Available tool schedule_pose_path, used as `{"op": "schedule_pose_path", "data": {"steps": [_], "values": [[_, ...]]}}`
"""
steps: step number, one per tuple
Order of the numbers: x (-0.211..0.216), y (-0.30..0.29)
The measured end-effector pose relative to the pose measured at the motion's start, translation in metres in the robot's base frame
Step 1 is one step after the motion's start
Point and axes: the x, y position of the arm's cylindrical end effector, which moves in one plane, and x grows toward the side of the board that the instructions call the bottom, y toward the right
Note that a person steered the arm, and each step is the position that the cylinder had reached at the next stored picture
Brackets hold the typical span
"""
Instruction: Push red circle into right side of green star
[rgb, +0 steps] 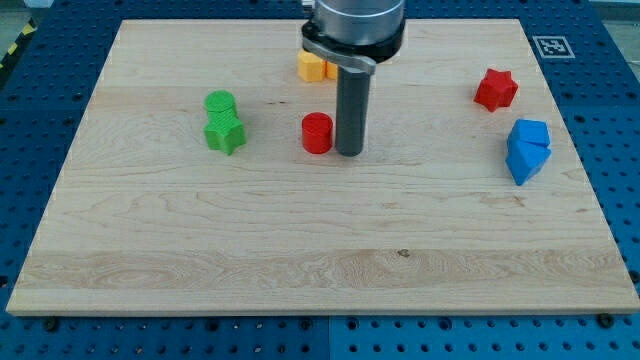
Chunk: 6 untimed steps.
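The red circle (317, 132) lies near the middle of the wooden board (300, 230). The green star (225, 133) lies to its left, with a wide gap between them. A green circle (220, 102) touches the star's top side. My tip (349, 152) stands just right of the red circle, close beside it with a thin gap or light contact; I cannot tell which.
A yellow and an orange block (313, 66) lie at the view's top, partly hidden behind the arm. A red star (495, 89) lies at the upper right. Two blue blocks (528, 150) sit together below it.
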Motion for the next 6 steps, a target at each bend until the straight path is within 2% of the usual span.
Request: {"op": "schedule_pose_path", "data": {"steps": [1,4,6], "values": [[-0.008,-0.001],[-0.014,-0.088],[-0.014,-0.020]]}}
